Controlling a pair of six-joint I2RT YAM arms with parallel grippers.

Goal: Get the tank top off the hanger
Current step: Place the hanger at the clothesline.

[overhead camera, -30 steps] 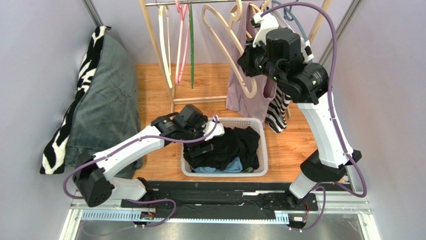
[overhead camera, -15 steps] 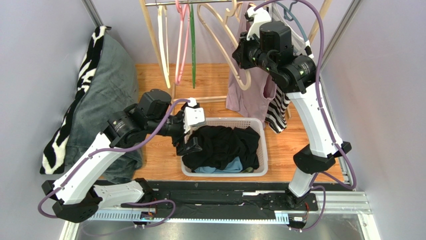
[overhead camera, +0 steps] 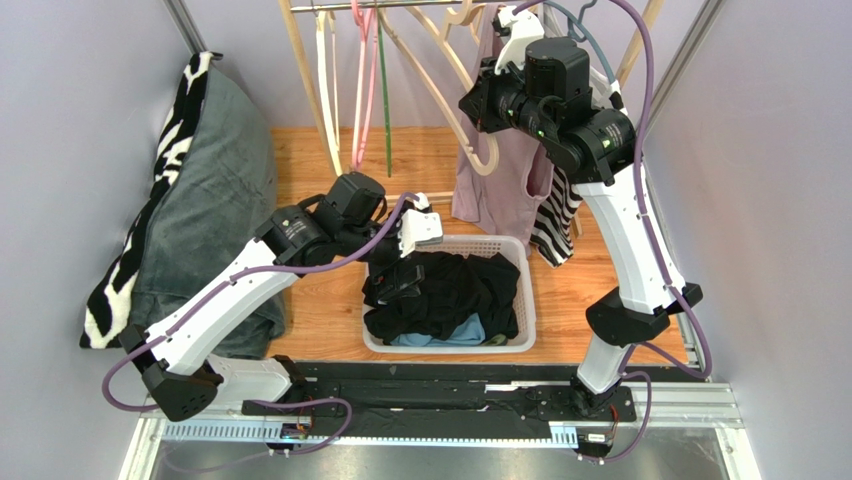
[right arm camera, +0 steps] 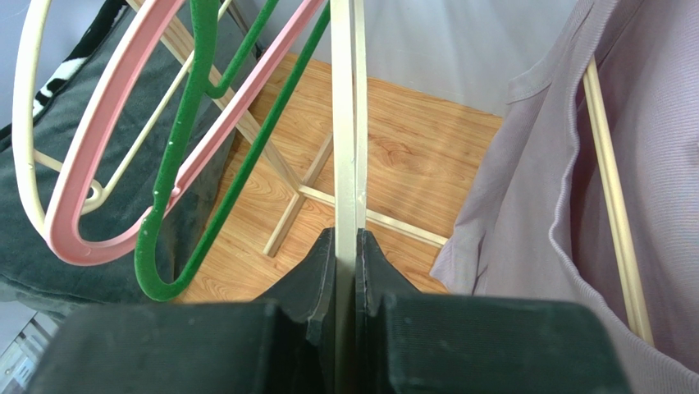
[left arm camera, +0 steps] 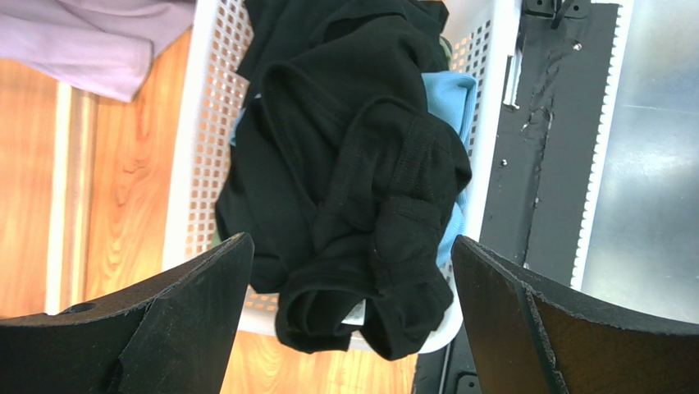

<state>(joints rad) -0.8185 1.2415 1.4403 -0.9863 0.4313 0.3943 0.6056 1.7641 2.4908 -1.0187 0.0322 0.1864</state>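
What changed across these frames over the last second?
The left gripper, open and empty, rose off the black clothes in the basket. The right gripper carried the beige hanger slightly to the left. Its grip, the lilac tank top and the basket stayed put.

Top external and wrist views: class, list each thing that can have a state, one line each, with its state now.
left gripper: open, empty, over the basket
right gripper: shut on cream hanger
cream hanger: bare
black tank top: off hanger, heaped in basket
basket: holds clothes
lilac top: hanging
green hanger: bare, hanging
pink hanger: bare, hanging
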